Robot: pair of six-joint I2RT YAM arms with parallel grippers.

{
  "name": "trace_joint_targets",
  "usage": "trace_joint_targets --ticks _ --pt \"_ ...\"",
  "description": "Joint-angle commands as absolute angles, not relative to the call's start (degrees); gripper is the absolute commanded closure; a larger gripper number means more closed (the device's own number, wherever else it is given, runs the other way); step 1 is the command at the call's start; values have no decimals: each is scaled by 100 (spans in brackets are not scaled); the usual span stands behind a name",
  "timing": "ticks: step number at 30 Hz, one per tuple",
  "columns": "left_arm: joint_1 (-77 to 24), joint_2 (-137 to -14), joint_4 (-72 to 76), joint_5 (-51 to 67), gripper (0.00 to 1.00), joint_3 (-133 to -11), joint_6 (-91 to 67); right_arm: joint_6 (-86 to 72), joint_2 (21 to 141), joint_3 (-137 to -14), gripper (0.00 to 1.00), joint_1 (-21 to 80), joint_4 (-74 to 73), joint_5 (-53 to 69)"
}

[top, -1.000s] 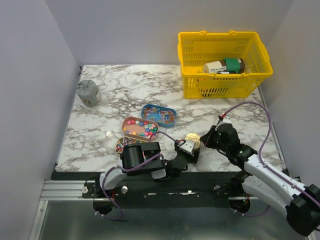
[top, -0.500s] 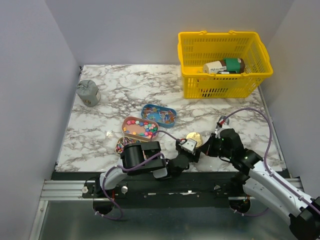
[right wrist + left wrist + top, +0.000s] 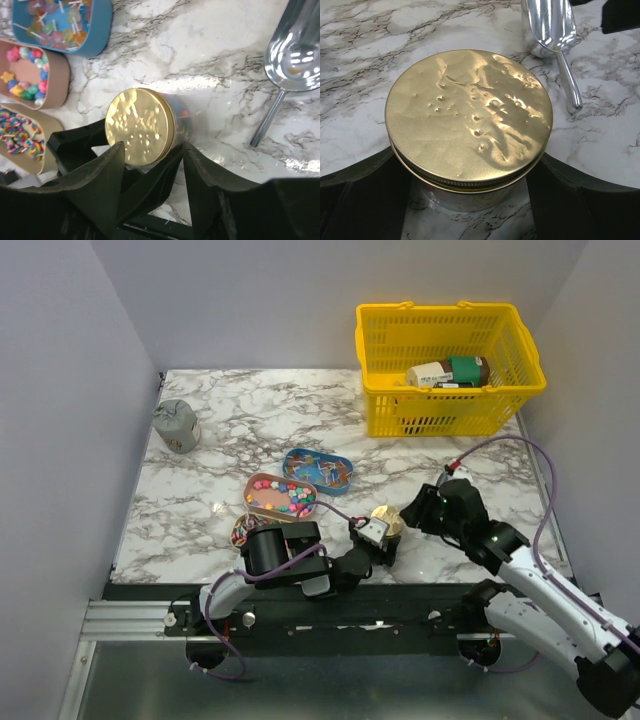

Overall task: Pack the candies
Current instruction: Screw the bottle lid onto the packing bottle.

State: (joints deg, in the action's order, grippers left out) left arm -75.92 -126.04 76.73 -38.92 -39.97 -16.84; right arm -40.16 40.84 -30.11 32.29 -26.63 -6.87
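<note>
The candies (image 3: 283, 498) lie in three open trays: round ones in a tan tray (image 3: 27, 75), wrapped ones in a blue tray (image 3: 60, 25), and striped ones in a third tray (image 3: 20, 132). A small jar with a gold lid (image 3: 470, 115) stands between my left gripper's fingers (image 3: 360, 200), which press on its body from both sides; the left gripper (image 3: 378, 532) is shut on it. Coloured sweets show through the jar's glass (image 3: 184, 116). My right gripper (image 3: 153, 150) is open just to the right of the lid (image 3: 140, 125) and holds nothing.
A silver scoop (image 3: 550, 25) lies on the marble just beyond the jar, also seen at the right wrist view's upper right (image 3: 295, 55). A yellow basket (image 3: 440, 410) with packages stands at the back right. A grey pouch (image 3: 176, 426) sits at the far left.
My right gripper has gone from shut to open beside the jar's lid, and its arm has shifted a little. The left gripper and the jar have not moved.
</note>
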Motion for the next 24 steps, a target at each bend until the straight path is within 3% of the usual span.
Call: trace_joint_targets --ticks 1,2,3,6,16,24 --pt "-7629 -13219 5625 -3612 37 -3559 -2153 -3736 4876 -3252 46 3252 -2164 -1204" --pt "-7629 -13227 5573 -3621 37 -3568 -2153 -3692 5226 -3278 49 3235 -2049 -1100" --pt "-7629 -13236 5520 -3638 36 -3621 -2153 -3622 5360 -3270 60 3234 -1900 -1012" --pt "-7646 -13254 5335 -3691 36 -3709 -2162 -3595 5879 -3261 72 3208 -1477 -800" --pt "-7638 -13271 4966 -3832 36 -3920 -2241 -3744 5749 -2638 97 3208 -1187 -168" --pt "-7611 -13324 4535 -3929 36 -4192 -2373 -3981 5098 -1864 99 3208 -1265 316"
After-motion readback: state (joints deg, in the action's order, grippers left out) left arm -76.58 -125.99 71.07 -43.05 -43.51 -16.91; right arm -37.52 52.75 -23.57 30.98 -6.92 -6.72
